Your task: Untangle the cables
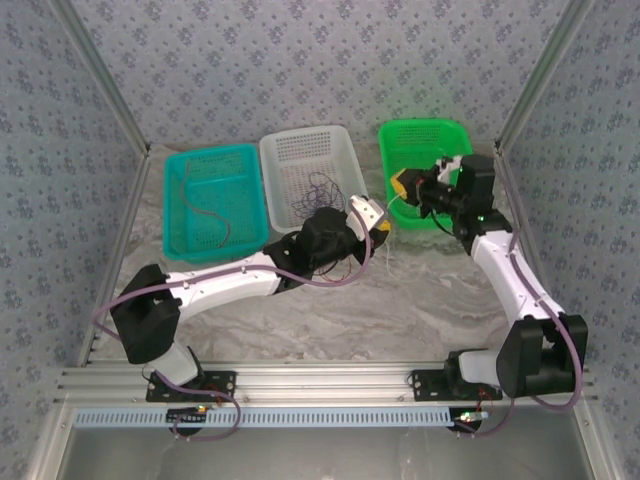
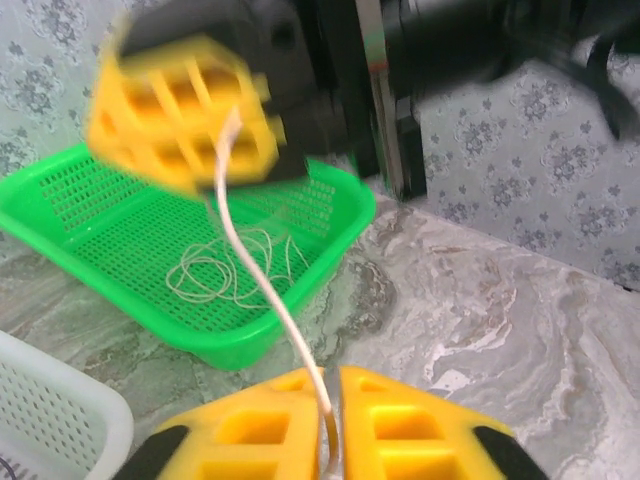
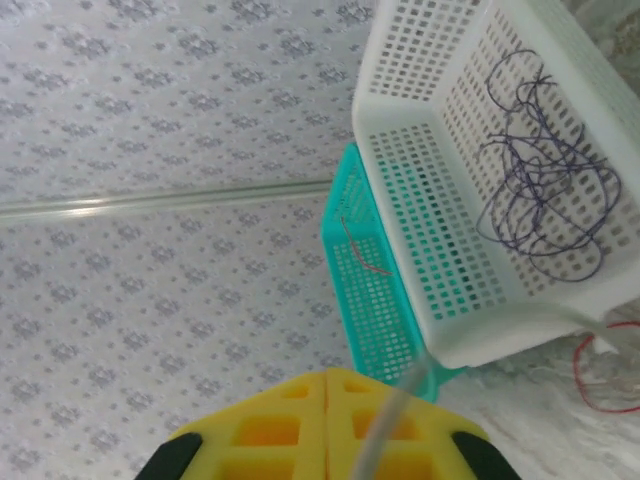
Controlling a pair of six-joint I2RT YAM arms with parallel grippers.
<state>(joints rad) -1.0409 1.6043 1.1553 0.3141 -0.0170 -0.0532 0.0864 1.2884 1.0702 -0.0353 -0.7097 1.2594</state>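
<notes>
A whitish cable (image 2: 262,280) is being held stretched between the left tool (image 2: 330,440) and right tool (image 2: 190,120). A dark purple cable (image 3: 545,190) is being held coiled in the white basket (image 3: 420,200), a red cable (image 3: 362,252) in the teal basket (image 3: 335,215).

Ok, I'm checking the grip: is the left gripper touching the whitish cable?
Touching. Left wrist view: the whitish cable runs into the seam between the fingers of the left gripper.

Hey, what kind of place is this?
Probably a lab robot cell, not a home: left arm and right arm bolted to an aluminium rail, patterned screen walls around a marble-look table, and a teal basket, white basket and green basket holding thin cables.
</notes>
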